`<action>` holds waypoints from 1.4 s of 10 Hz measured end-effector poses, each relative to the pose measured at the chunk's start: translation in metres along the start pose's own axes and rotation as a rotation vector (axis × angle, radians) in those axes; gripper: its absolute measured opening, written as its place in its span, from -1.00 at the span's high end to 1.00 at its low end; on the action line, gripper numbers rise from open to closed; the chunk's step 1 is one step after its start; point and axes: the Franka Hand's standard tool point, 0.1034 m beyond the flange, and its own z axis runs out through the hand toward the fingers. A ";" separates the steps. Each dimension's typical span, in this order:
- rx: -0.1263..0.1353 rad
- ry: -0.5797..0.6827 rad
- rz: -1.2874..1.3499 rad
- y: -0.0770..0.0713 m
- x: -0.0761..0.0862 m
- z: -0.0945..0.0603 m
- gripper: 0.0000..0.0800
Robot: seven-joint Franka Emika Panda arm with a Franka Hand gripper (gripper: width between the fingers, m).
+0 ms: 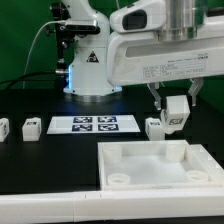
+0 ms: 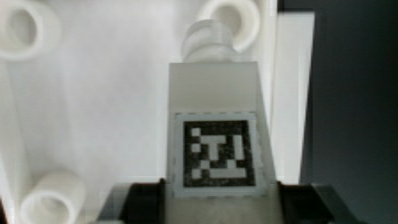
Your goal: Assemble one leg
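My gripper point(image 1: 176, 100) is shut on a leg point(image 1: 177, 113), a small white block with a black-and-white tag. It holds the leg in the air above the far right corner of the white tray point(image 1: 120, 158). In the wrist view the leg point(image 2: 217, 110) sits between my dark fingers point(image 2: 153, 200), tag facing the camera. Its far end points at a round corner socket point(image 2: 231, 18) of the tray point(image 2: 98, 110). The gripper point(image 2: 219, 203) clamps the leg's near end.
Another leg point(image 1: 154, 127) stands on the black table just beside the held one, at the exterior view's left of it. Two more legs point(image 1: 30, 127) point(image 1: 3, 128) stand at the far left. The marker board point(image 1: 93, 124) lies behind the tray. The robot base point(image 1: 88, 70) is at the back.
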 end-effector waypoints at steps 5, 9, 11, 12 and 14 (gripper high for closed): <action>0.011 0.077 -0.019 -0.004 0.029 -0.005 0.27; 0.017 0.215 -0.024 -0.004 0.041 -0.003 0.27; 0.024 0.229 -0.031 -0.011 0.058 -0.007 0.27; 0.026 0.259 -0.036 -0.013 0.060 -0.005 0.27; 0.028 0.294 -0.036 -0.013 0.064 -0.007 0.27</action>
